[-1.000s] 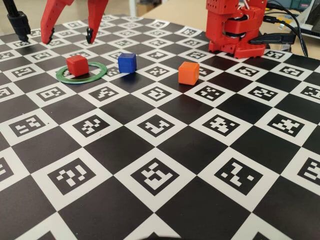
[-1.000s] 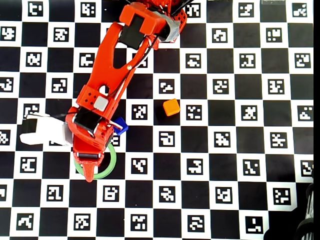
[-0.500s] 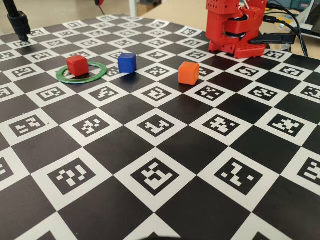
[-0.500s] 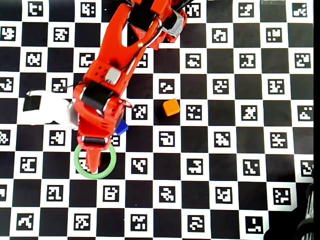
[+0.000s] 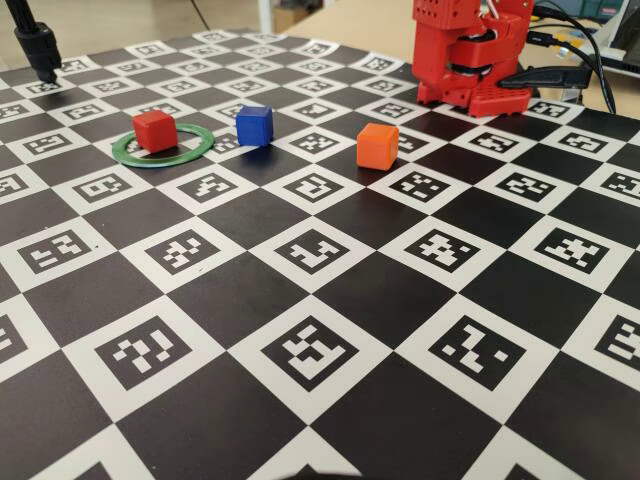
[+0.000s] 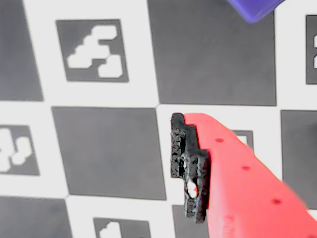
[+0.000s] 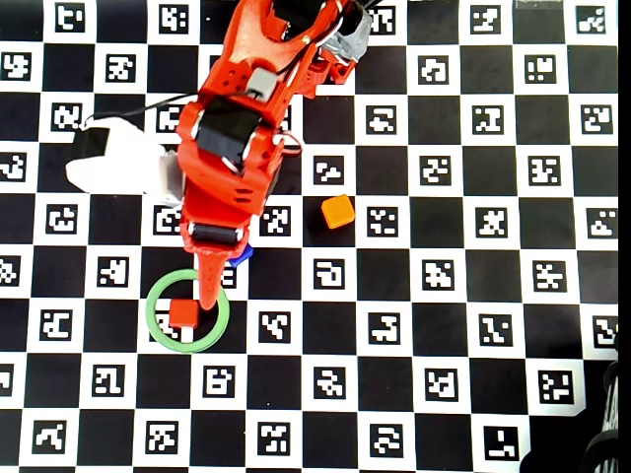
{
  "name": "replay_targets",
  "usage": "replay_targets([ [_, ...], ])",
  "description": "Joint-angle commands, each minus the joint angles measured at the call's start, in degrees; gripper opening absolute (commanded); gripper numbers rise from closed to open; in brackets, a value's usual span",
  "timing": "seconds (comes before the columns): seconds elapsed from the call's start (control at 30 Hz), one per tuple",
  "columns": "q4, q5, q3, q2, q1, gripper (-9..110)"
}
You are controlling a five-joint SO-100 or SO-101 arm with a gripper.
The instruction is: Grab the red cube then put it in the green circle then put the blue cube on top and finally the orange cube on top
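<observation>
Matt plastic cubes on a printed chequered sheet, red plastic arm.

The red cube, blue cube and orange cube look like matt, smooth plastic with softly rounded edges. The green circle is thin, flat and faintly satiny. The table carries a smooth black-and-white printed sheet with a low sheen. The fingers are red plastic with a fine layered grain in the wrist view, edged by a rough, pitted black pad. The arm's base is slightly glossy red plastic.
</observation>
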Motion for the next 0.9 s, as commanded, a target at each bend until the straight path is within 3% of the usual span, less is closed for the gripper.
replay_targets([
  [0.0,3.0,0.6,-0.4,6.5,-1.2,46],
  [0.43,2.3,7.3,6.3,7.5,-2.6,46],
  [0.87,4.0,33.4,9.4,4.6,-3.1,45],
])
